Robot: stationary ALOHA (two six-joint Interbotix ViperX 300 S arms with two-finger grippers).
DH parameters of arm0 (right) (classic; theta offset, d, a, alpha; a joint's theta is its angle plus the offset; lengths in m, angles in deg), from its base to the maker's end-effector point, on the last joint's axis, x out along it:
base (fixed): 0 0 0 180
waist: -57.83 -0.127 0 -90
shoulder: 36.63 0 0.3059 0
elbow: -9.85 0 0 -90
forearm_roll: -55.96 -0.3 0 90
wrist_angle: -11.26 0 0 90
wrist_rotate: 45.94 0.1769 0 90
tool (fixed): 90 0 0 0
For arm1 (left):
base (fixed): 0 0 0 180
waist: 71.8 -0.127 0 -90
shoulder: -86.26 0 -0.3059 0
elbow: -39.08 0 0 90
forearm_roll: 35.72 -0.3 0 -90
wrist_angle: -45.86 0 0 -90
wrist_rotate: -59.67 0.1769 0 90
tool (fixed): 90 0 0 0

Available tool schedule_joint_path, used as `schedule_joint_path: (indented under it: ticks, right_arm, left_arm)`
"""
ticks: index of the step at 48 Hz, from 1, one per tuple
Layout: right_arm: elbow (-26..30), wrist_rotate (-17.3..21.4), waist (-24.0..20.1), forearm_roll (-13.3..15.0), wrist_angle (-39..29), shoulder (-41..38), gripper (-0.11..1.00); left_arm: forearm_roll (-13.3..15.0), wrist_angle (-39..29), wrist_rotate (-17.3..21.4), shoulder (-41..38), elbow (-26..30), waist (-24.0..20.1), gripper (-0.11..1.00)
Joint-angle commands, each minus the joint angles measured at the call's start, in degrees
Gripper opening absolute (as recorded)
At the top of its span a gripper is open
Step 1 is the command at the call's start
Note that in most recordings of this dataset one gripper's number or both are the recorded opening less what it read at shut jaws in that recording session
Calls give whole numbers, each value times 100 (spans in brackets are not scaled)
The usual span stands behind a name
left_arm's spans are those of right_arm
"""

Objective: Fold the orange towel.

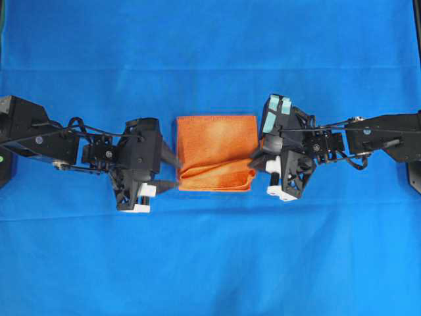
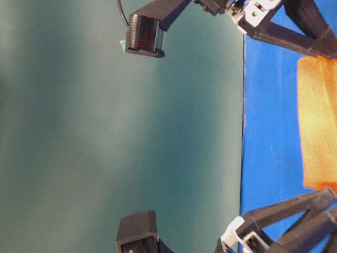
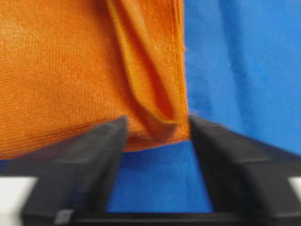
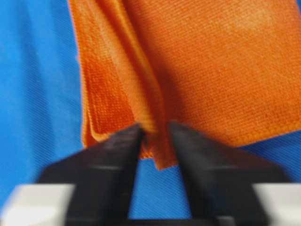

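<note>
The orange towel (image 1: 216,153) lies flat on the blue cloth (image 1: 210,263) that covers the table, directly between the two claws. It already reads as doubled over: the half far from the bulging fold is smooth, while along the other edge a loose, puffy fold runs from one claw to the other, with layered hems showing at both ends.

The left claw (image 3: 157,129) sits right at its end of that puffy fold. From the left wrist view its two dark fingers (image 3: 89,150) stand spread, one on either side of the towel's rounded corner, and blue cloth is visible in the gap, so nothing is pinched. The corner lies just ahead of the fingertips, not clamped.

The right claw (image 4: 155,129) mirrors this at the opposite end. Its fingers (image 4: 113,150) are also apart, though the gap looks narrower here, and the layered corner of the towel pokes in between the tips; the view is blurred, so whether cloth brushes a finger I cannot tell, but it is not squeezed.

Both claws flank the same edge because that is, I judge, the edge carried over in the fold; spread fingers there suggest the corners are being let go. The bulge hints the fold could want flattening
</note>
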Motion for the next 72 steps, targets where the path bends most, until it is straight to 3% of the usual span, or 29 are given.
schedule_joint_path:
  ticks: [1,3,5,12,19,30,36,48,61,72]
  right_arm:
    - [149,-18,-88,9,-18,132,53]
    - [193,-26,-97,18,-62,193,62]
    - [211,-35,-114,18,-114,264,67]
    - [264,-88,-114,44,-466,765,61]
    - [290,-88,-114,185,-844,1450,61]
    - [176,-88,-114,545,-1099,2470,61]
    - [-35,-88,-114,800,-1213,3050,61]
    - [-483,-88,-114,1028,-1389,4254,61]
    - [-1213,-97,-114,1187,-1441,5449,61]
    - [-1837,-79,-105,1187,-1380,5950,61]
  left_arm:
    - [9,-26,0,176,70,18,65]
    - [9,-88,9,255,70,18,74]
    - [9,-211,35,387,62,18,76]
    - [9,-738,79,993,44,18,66]
    - [9,-1327,105,1828,-26,18,65]
    - [9,-1723,132,3401,-343,18,65]
    - [9,-1731,211,4280,-677,0,65]
    - [0,-2153,281,5818,-1134,-53,65]
    - [9,-2549,272,6697,-1512,-70,65]
    - [9,-2540,264,7277,-1969,-70,65]
